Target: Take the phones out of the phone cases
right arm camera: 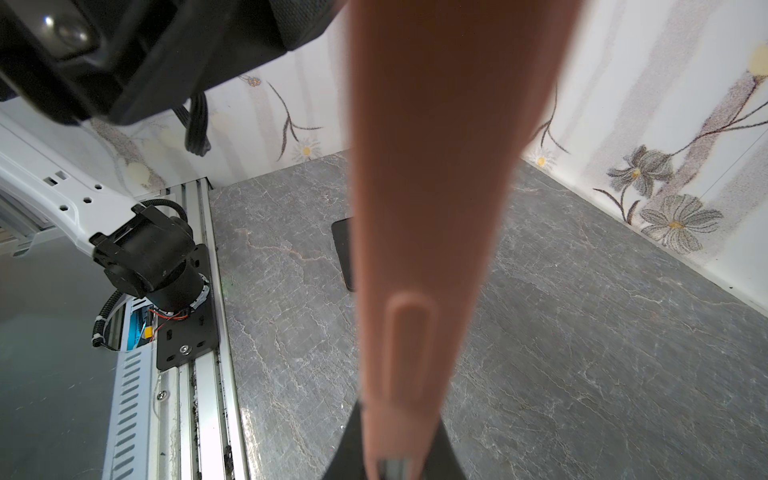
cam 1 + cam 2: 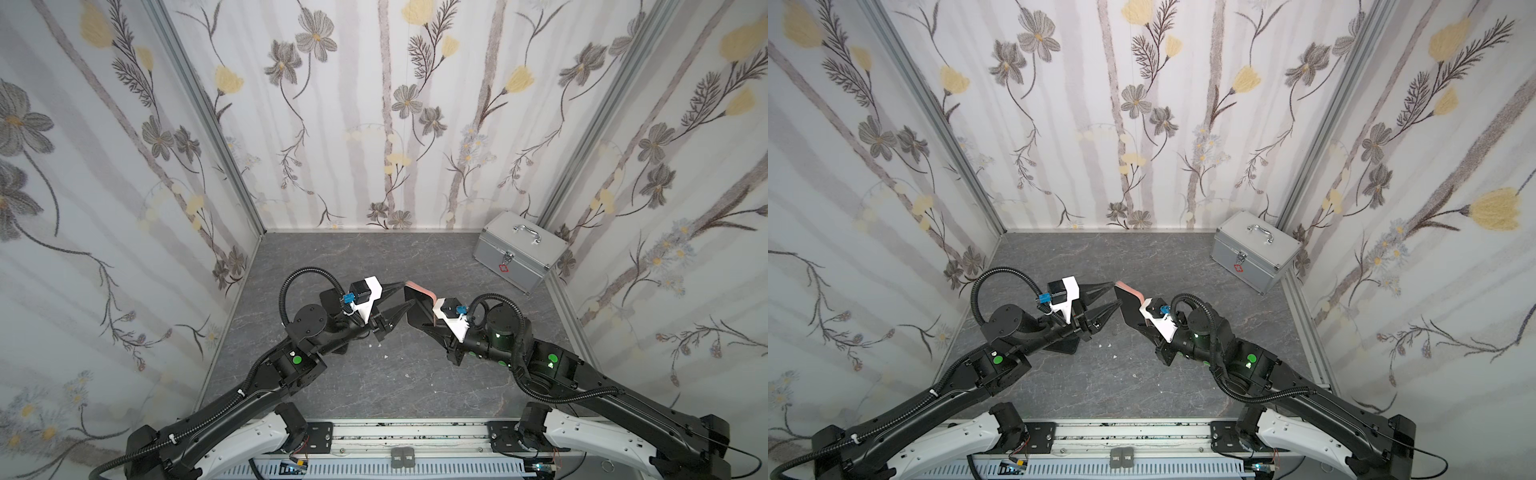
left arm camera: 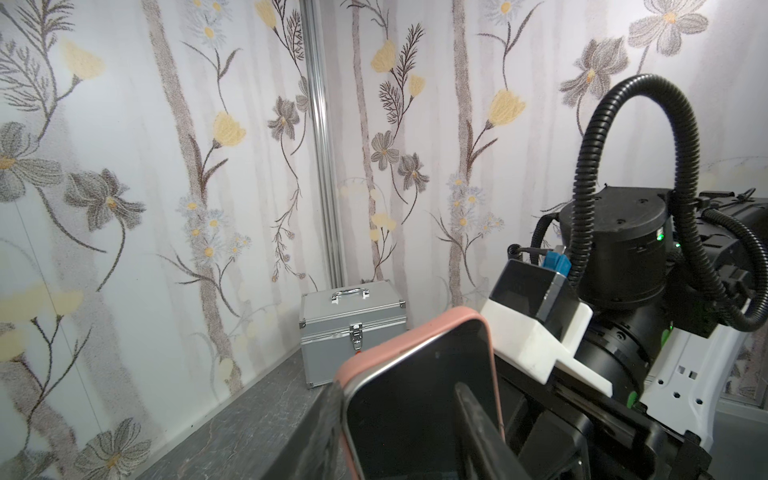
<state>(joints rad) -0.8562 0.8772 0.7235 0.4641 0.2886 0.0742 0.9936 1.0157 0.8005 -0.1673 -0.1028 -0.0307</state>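
Phone [image 2: 417,303]: dark screen, sits inside the pink phone case [image 2: 422,289], held tilted in the air above mid-counter, between the two arms in both top views.
Case detail: the right wrist view looks along its edge; a raised oblong side button [image 1: 411,345] shows on the pink rim.
Right pincer [image 1: 401,453]: closed on the lower end of the phone case, black fingers on either side of it.
Left pincer [image 2: 408,295]: jaws apart, straddling the free upper end. One finger [image 3: 324,419] lies against the pink rim, the other crosses the screen. Cannot tell whether they actually press.
Markings: red cross emblem [image 2: 504,268] on the front of the metal box [image 2: 519,253], under its latch. Green round dots on the arm joints. Any finer print is too small to read.
Metal box: silver, handle on top, lid down, far right corner of the counter [image 2: 374,257], close to both walls and well apart from the pincers.
Other: a few white scraps [image 2: 386,356] on the counter near the middle; a flat black object [image 1: 341,249], probably a pad, lies on the counter under the left arm.
Edges: floral walls [image 2: 353,124] on three sides, metal rail [image 2: 407,434] along the front.
Open room: broad grey strip between pincers and back wall, another between pincers and rail.
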